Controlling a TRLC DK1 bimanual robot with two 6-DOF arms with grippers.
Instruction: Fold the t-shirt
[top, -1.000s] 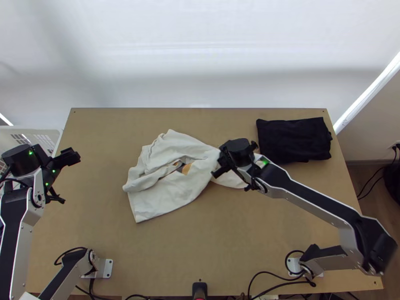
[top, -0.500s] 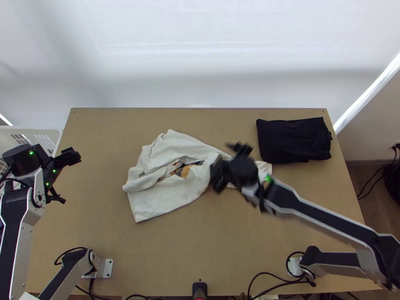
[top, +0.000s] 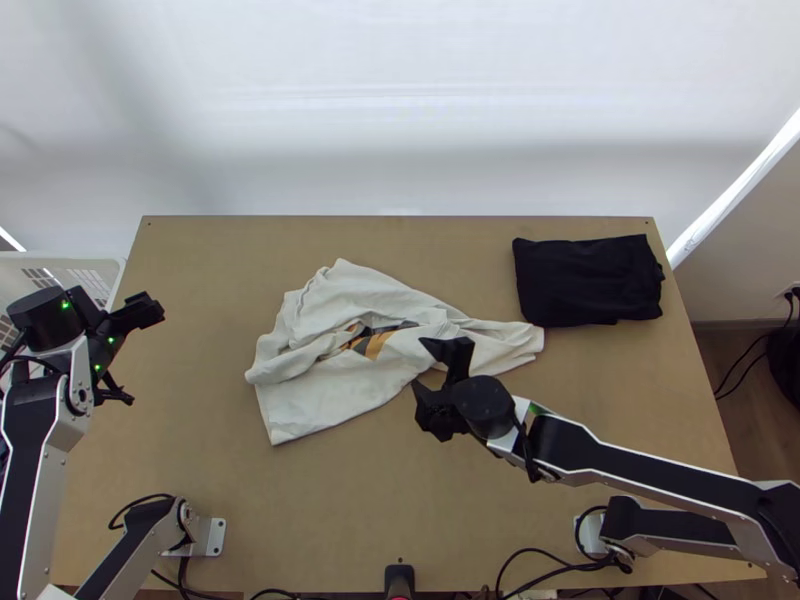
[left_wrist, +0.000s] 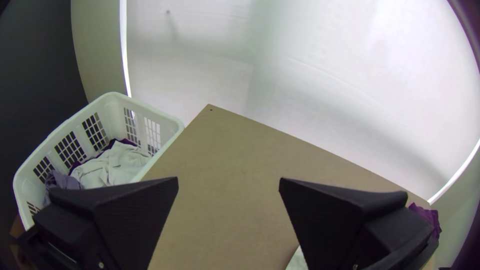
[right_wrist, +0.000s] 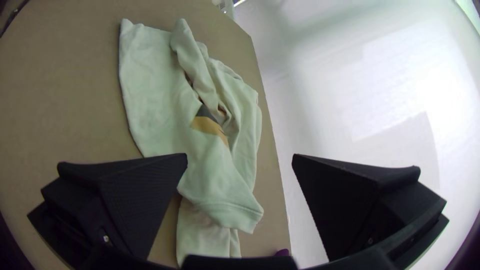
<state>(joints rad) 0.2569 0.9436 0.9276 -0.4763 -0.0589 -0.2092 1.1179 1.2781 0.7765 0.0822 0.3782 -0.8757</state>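
In the top view, a whitish t-shirt (top: 330, 398) lies bunched in the middle of the frame, on the light brown table (top: 200, 480). Its left part is wider, with 1 flat corner toward the lower left and soft rolled folds above it. Its right part is narrower and stretches toward the black folded cloth (top: 588, 280) at the right of the frame. Near the center of the shirt there is a print in dark grey and orange, partly covered by the folds.

The right gripper (top: 426, 366) is at the lower edge of the shirt, right of the frame's center; its 2 jaws are wide apart. It does not touch the fabric.

The left gripper (top: 146, 356) is at the left side of the frame, well apart from the shirt, and its 2 jaws are also wide apart. In the left wrist view, a white basket (left_wrist: 107, 100) with some clothes (left_wrist: 112, 162) inside stands at the left, beside the table.
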